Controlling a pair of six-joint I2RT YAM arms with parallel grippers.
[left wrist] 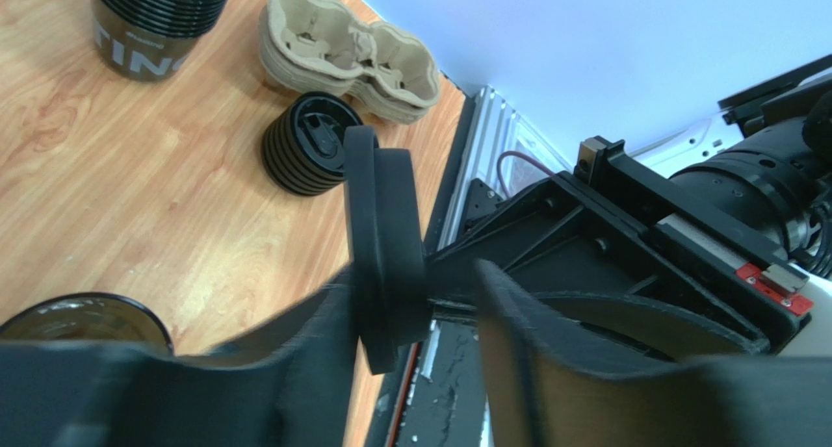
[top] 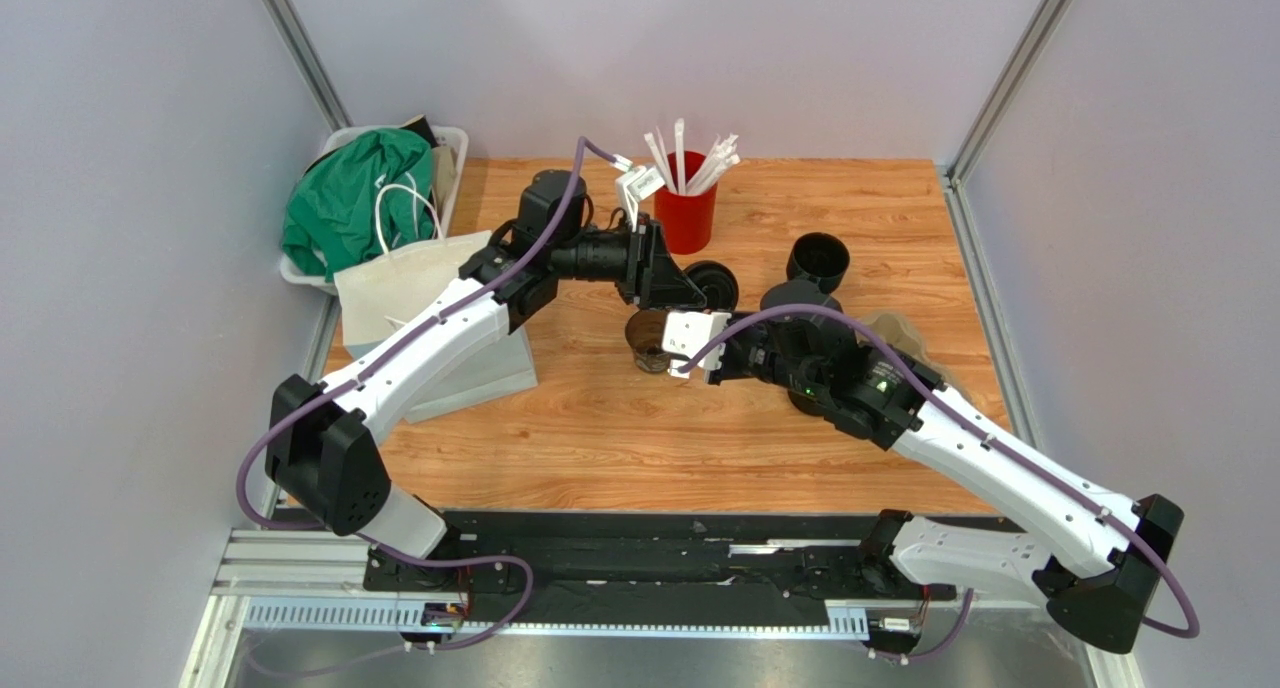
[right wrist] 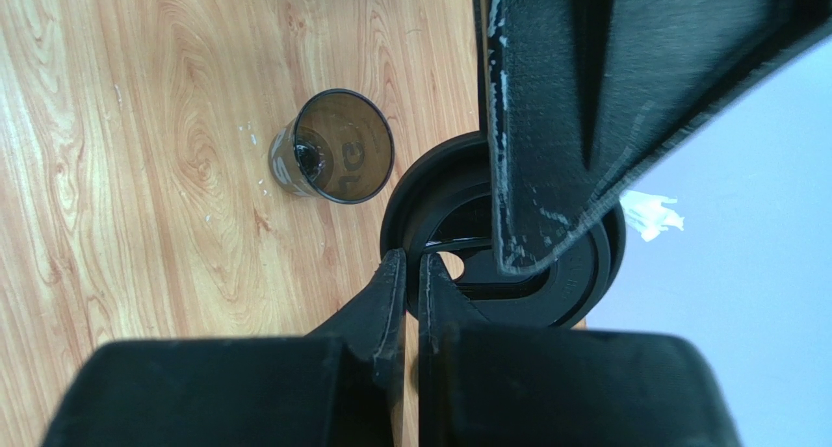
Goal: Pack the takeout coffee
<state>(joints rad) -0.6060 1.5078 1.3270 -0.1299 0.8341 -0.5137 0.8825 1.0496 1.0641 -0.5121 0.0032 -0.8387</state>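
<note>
Far left, the bin (top: 454, 145) with the green cloth (top: 353, 193) and the pale paper bag (top: 394, 286) beside it are just sitting there. We can't tell whether anything is in the bag.

Moving in, the left gripper (left wrist: 430, 291) is reaching over the middle of the table (top: 601, 433). Its jaws are standing wider than the black lid (right wrist: 435, 198) between them. The lid is leaning on one finger, with a gap showing on the other side, so we're reading that gripper as letting go rather than holding. The red cup (top: 687, 216) of straws (top: 684, 148) is standing behind it.

The coffee cup (right wrist: 337, 159) is standing upright on the wood, right between the two grippers, with no lid on and something dark in the bottom.

The right gripper (right wrist: 410, 272) is pinching that same lid by its rim, fingers squeezed tight together on it. To us it's looking like a hand-off in mid-air, with the right side taking over.

Further right, a stack of spare lids (left wrist: 311, 143) and a stack of empty cups (top: 819, 258) are waiting on the table. The brown carrier (left wrist: 352, 52) is lying near the right edge with both slots empty.

So we're thinking this is early days:
- The lid is up off the pile, but it isn't on the cup yet.
- The cup is well apart from the carrier.
- Capping, loading the carrier, and likely a second cup are all left to do.
</note>
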